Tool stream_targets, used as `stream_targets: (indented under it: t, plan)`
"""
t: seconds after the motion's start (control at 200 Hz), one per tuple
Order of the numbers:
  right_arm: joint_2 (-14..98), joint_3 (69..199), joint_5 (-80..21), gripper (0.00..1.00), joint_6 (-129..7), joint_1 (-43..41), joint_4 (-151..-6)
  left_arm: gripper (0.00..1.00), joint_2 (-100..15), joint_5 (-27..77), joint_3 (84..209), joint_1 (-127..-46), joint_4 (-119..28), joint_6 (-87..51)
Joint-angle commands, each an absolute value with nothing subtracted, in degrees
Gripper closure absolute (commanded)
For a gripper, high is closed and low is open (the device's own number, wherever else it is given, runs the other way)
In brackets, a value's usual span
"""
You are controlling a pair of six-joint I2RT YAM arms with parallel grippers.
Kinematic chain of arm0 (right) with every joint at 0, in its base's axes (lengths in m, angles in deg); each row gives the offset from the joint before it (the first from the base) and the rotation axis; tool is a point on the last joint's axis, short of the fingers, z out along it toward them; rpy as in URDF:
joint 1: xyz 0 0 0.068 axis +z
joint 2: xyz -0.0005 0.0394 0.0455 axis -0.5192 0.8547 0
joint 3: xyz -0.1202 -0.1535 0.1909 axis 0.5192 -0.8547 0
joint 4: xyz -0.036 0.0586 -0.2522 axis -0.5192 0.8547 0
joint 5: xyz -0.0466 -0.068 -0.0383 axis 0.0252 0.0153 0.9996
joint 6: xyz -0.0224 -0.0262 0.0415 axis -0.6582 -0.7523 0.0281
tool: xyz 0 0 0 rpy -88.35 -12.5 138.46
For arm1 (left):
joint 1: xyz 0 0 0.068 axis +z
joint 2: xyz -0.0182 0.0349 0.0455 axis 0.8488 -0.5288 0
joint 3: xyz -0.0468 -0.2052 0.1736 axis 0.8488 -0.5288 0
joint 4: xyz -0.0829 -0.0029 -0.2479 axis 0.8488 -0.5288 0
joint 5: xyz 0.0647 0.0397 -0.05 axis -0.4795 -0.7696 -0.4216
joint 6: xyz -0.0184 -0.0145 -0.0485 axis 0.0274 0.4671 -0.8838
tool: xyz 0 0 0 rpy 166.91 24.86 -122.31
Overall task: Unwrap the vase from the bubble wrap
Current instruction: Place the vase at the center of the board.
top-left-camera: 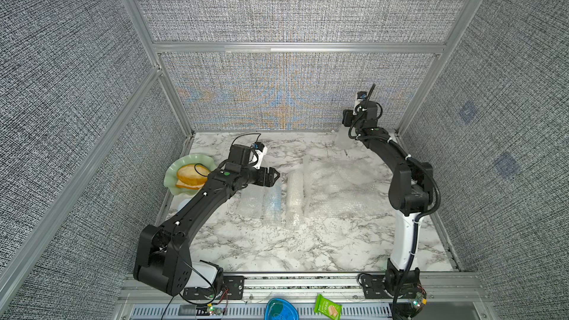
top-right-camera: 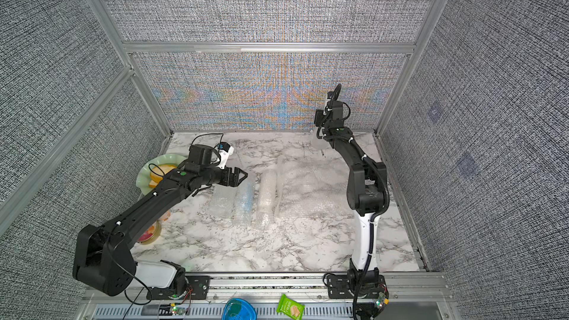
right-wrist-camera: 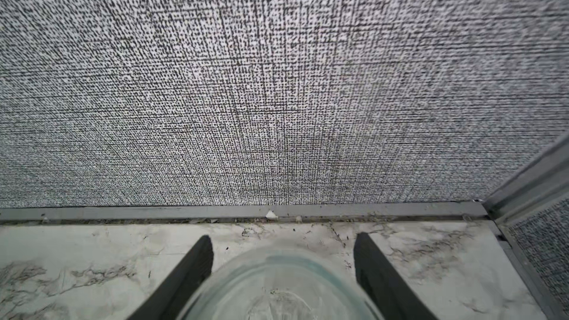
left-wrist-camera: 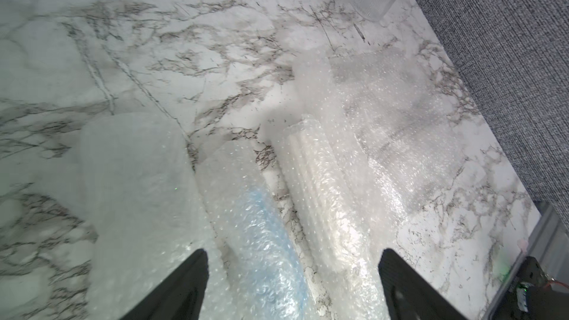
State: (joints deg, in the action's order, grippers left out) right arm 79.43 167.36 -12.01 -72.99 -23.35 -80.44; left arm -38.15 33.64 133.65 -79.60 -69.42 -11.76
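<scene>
Left tool (top-left-camera: 276,179): I see it spread wide, gripping nothing, poised over the far end of the bubble wrap (top-left-camera: 295,198).
Bubble wrap: middle of the surface (top-left-camera: 277,247). Two rolls, one blue-tinted, lie side by side beneath that tool, with flat sheets on either side.
Right tool (right-wrist-camera: 283,235): far right corner, well apart from the wrap, about half open astride the clear vase (right-wrist-camera: 277,287). I cannot tell whether it presses the glass.
</scene>
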Motion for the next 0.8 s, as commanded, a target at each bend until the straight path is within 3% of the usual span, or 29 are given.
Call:
stream_targets:
  t: [0.0, 0.295, 0.795]
  plan:
    - [81.6, 170.53, -12.53, 0.47, -74.37, -23.18, -81.99, 0.11, -36.89, 32.33, 132.96, -78.34, -67.69, -12.27]
    - [84.74, 171.96, -14.18, 0.42, -74.57, -23.09, -81.81, 0.11, -37.78, 33.82, 132.95, -75.29, -67.29, -13.36]
    - [83.11, 174.45, -12.43, 0.1, -77.35, -20.84, -78.64, 0.1, -36.33, 33.19, 132.55, -74.09, -66.87, -13.12]
